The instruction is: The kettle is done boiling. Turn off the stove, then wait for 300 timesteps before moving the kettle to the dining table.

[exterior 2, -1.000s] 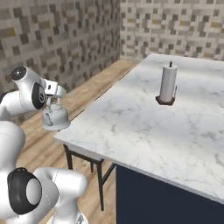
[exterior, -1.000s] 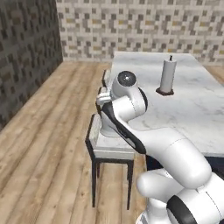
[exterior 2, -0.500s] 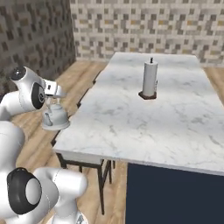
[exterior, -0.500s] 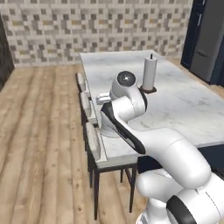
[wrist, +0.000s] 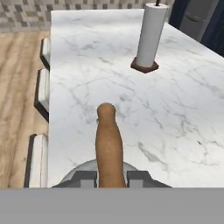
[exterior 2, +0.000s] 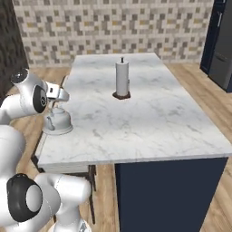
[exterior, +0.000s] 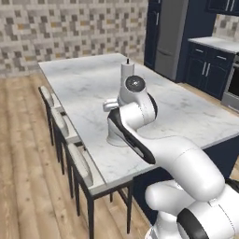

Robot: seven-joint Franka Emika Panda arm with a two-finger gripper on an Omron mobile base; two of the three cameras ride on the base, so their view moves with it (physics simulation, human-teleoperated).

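My gripper (wrist: 111, 177) is shut on the arched brown handle (wrist: 108, 140) of the silver-grey kettle (exterior 2: 58, 121). The kettle (exterior: 115, 136) sits low at the chair-side edge of the dining table (exterior 2: 149, 113), partly hidden behind my arm in the left base view. Whether its base touches the marble top (wrist: 175, 113) I cannot tell. My hand (exterior 2: 57, 94) is directly above the kettle. A steel appliance front (exterior: 232, 86) shows at the far right edge; I cannot tell if it is the stove.
A tall white paper-towel roll (exterior 2: 121, 78) (wrist: 151, 37) stands on a brown base mid-table, beyond the kettle. Pale cushioned chairs (exterior: 70, 135) line the table's left side. A steel fridge (exterior: 170, 37) and navy cabinets (exterior: 210, 70) stand behind.
The base has swung round, so the whole scene shifted. The table came closer, and the kettle, earlier beside its edge over a chair, is now over the marble top. The grip is unchanged.
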